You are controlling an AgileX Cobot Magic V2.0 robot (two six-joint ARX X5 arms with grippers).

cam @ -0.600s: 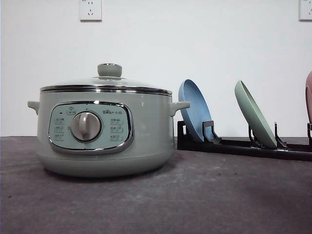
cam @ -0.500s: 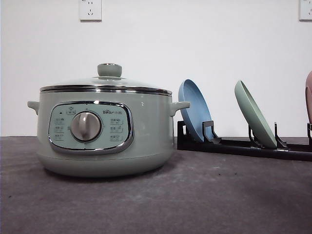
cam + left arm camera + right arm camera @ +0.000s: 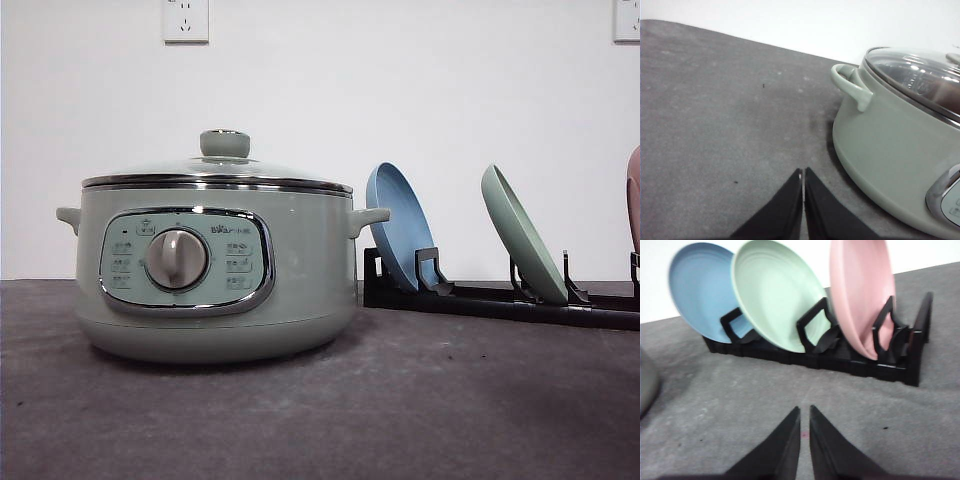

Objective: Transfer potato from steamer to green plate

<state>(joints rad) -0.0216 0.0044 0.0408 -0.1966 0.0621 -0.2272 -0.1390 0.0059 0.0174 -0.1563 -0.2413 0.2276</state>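
Note:
The pale green steamer (image 3: 215,270) stands on the left of the dark table with its glass lid (image 3: 220,170) on. The potato is hidden. In the left wrist view the steamer (image 3: 890,145) is beside my left gripper (image 3: 803,172), which is shut and empty over bare table near the pot's side handle (image 3: 852,87). The green plate (image 3: 522,235) leans upright in a black rack (image 3: 500,300) on the right. My right gripper (image 3: 804,410) is shut, holds nothing, and hovers over the table in front of the green plate (image 3: 777,300).
A blue plate (image 3: 400,225) stands in the rack between the steamer and the green plate. A pink plate (image 3: 860,290) stands in the rack on the green plate's other side. The table front is bare grey mat (image 3: 400,410).

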